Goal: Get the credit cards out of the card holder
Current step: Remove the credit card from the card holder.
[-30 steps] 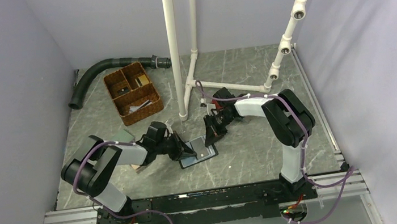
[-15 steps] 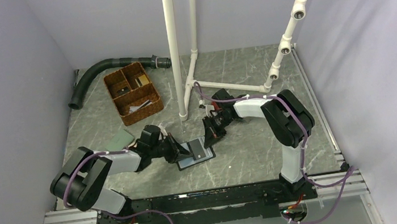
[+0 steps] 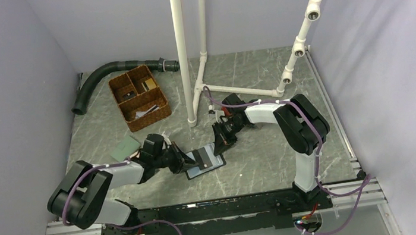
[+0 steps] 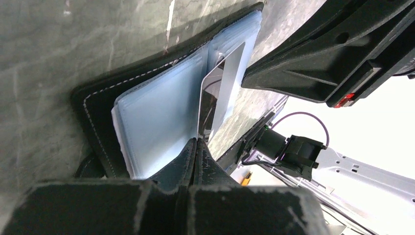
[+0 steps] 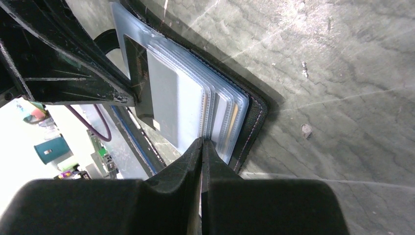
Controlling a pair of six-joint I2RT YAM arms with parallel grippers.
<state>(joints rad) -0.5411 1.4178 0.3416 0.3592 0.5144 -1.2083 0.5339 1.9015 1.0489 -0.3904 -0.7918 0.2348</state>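
The card holder lies open on the table, its black edge framing light blue sleeves. A dark grey credit card sticks out of a sleeve at a tilt. My left gripper is shut on that card's lower corner. From the opposite side my right gripper is shut on the edge of a clear sleeve, beside the stack of sleeves. The same card shows in the right wrist view. The orange-yellow card is out of view.
A wicker basket with small items stands at the back left, with a black hose behind it. A white pipe frame rises mid-back. A green wallet lies behind my left arm.
My left arm has drawn back to the left with the card, which now stands farther out of the sleeve. The right gripper has stayed on the card holder.
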